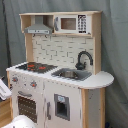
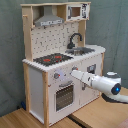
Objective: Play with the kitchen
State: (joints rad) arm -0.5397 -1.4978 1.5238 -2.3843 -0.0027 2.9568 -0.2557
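Where the wooden surface (image 2: 30, 120) meets a grey curtain backdrop (image 1: 115, 45), the kitchen (image 2: 60, 65) stands upright, white panels with light-wood trim. Upper section: grey hood (image 1: 39, 26), toy microwave (image 1: 72, 23), tile-patterned back (image 2: 50, 41). Counter level: black-red stovetop (image 1: 36, 66), sink (image 1: 71, 74), black faucet (image 1: 83, 58). Front: knobs (image 2: 56, 76), oven door (image 2: 64, 95), cabinet door with dispenser panel (image 1: 61, 106). In the second exterior view, the white arm (image 2: 102, 82) reaches in from the second exterior view's right; its end effector (image 2: 75, 74) sits at the knob panel above the oven door. Whether it is spread or pressed together cannot be told.
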